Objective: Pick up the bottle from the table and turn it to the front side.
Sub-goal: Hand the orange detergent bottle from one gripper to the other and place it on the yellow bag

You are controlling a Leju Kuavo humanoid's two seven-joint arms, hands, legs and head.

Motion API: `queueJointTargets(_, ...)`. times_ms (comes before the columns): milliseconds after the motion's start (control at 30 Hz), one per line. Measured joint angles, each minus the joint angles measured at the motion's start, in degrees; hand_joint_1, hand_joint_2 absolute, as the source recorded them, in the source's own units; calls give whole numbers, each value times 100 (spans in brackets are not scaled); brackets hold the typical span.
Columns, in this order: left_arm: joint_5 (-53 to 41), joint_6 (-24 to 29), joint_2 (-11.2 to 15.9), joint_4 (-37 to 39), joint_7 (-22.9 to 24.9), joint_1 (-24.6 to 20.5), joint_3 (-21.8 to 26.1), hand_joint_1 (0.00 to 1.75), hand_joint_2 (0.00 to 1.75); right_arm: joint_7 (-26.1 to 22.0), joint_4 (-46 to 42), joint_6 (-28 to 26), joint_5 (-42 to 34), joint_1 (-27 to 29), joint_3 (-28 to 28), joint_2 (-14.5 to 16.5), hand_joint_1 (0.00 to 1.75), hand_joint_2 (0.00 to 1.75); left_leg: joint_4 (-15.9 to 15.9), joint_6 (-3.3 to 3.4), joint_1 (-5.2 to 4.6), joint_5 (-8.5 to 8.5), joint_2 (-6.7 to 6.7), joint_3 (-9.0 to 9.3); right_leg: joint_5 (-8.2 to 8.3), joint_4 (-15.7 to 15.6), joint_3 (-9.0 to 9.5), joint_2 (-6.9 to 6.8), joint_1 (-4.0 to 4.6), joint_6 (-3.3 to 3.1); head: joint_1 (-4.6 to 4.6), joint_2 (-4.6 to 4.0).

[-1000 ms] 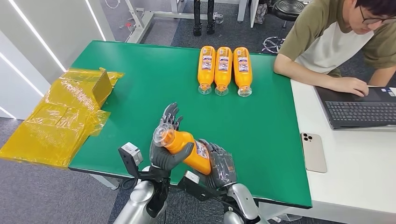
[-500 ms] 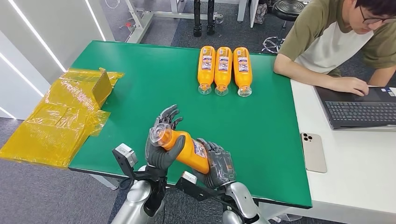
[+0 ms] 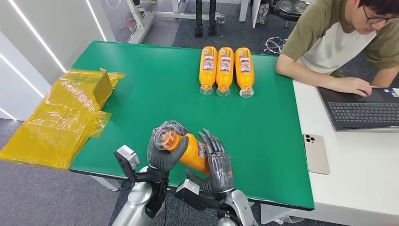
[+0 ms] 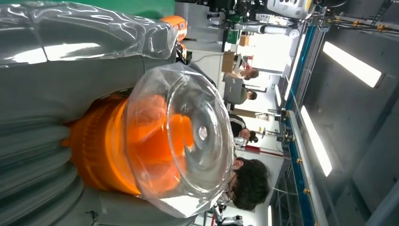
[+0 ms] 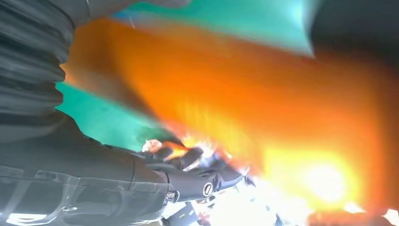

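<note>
Surface: green table (image 3: 141,84) beside a white desk (image 3: 357,160), where a person (image 3: 339,42) sits at a laptop (image 3: 364,110); phone (image 3: 315,153) nearby.
Change: right hand (image 3: 214,165) has opened since half a second ago, fingers now raised and spread beside the bottle (image 3: 186,148); left hand (image 3: 162,148) has wrapped more fully round the neck.
Bottle position: held above the table's near edge, clear cap (image 4: 183,141) toward the left hand.
Label: on the bottle's side facing the right hand, print unreadable.
Left hand: fingers curled round the neck, gripping.
Right hand: palm against the bottle's body, not closed on it.
Other stock: three orange bottles (image 3: 225,70) lying side by side at the far edge, labels up, text illegible.
Left of table: yellow wrapping (image 3: 66,117).
</note>
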Motion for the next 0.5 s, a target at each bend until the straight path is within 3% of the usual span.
queueJointTargets(100,-66,150,8,0,1,2,14,175,175,-384,-317,-342,-679,155,-4,22,0,175,-1,0,0,0,-3,-1,-1,0,2,-1,0,1,1,0)
queueJointTargets(300,-654,488,34,-79,127,15,100,175,175,-1299,-961,-403,-1385,393,-82,82,0,175,-1,0,-1,0,-2,0,0,0,3,-1,-1,1,2,0)
queueJointTargets(500,-2298,1920,175,-462,388,-72,218,175,175,-1820,-1583,-403,-1851,594,-202,117,0,175,-1,0,0,0,-2,0,1,1,3,0,-1,-1,4,0)
